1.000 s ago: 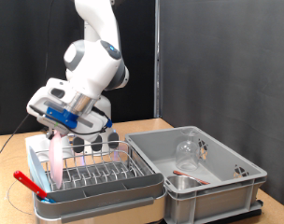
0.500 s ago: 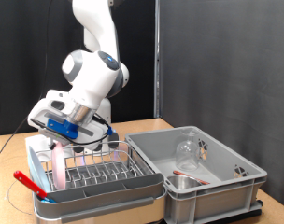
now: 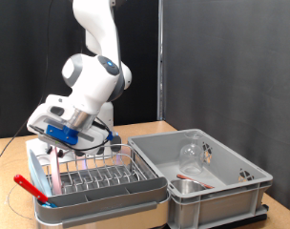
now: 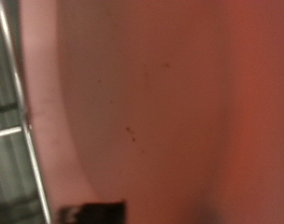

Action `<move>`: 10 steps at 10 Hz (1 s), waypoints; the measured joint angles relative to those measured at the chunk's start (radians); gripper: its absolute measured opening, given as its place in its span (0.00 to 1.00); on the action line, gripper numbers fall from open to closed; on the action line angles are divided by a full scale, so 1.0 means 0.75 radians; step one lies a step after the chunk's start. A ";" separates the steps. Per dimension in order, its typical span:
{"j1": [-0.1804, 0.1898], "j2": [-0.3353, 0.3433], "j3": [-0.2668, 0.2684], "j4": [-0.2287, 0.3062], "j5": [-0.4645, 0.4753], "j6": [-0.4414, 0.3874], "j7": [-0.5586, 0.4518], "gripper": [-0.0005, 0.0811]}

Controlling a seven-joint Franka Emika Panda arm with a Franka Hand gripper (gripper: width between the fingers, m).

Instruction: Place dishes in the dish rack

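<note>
Exterior view | gripper (image 3: 55, 145) jaws open around upright pink plate (image 3: 53, 164) | plate stands between jaws, inside dish rack (image 3: 107, 183)

The arm (image 3: 95, 57) is glossy white, built of thick rounded segments with bulging joints. A small blue dot marks the big round joint. Above the jaws, the gripper (image 3: 55, 148) has a pale grey boxy body with a bright blue block on its side and dark fittings beneath. A thin black cable trails behind the arm's base.
</note>
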 joint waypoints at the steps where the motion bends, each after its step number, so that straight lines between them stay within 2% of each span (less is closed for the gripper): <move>1: -0.003 0.002 -0.009 -0.005 -0.001 0.000 0.000 0.28; 2: -0.006 0.002 -0.017 -0.008 -0.002 0.003 0.000 0.51; 3: -0.008 0.002 -0.026 -0.009 -0.001 0.010 -0.002 0.51; 4: -0.012 0.000 -0.034 -0.009 0.003 0.019 -0.012 0.67; 5: -0.014 -0.008 -0.045 -0.009 0.011 0.026 -0.030 0.89; 6: -0.017 -0.022 -0.053 -0.008 0.014 0.027 -0.033 0.89; 7: -0.021 -0.047 -0.060 -0.007 0.015 0.027 -0.023 0.97; 10: -0.023 -0.143 -0.093 -0.006 0.140 0.027 -0.092 0.99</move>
